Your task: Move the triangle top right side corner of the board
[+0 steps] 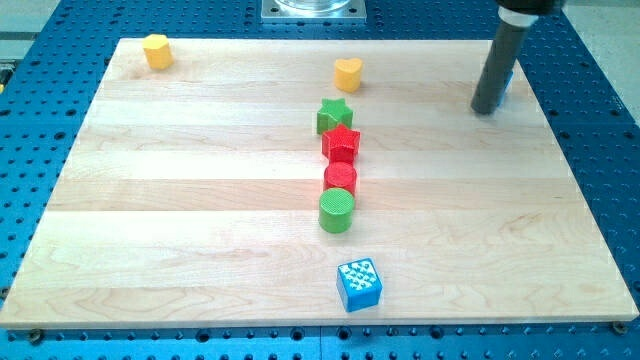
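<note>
Camera view carried no readable writing. Far to the left of my tip (486,108) sat a yellow hexagon block (156,50), nearer left a yellow heart block (347,73) and a column of green star block (334,115), red star block (341,143), red cylinder block (340,179) and green cylinder block (336,211), with a blue cube block (359,284) lower down. My tip, a bare rod holding nothing, stood at the board's (200,200) top right, touching a blue block (508,84) mostly hidden behind it, shape unclear.

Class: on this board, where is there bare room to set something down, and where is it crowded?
Free: the wood left of the centre column, below the yellow block; also right of it, below my tip. Crowded: green star, red star, red cylinder, green cylinder.
</note>
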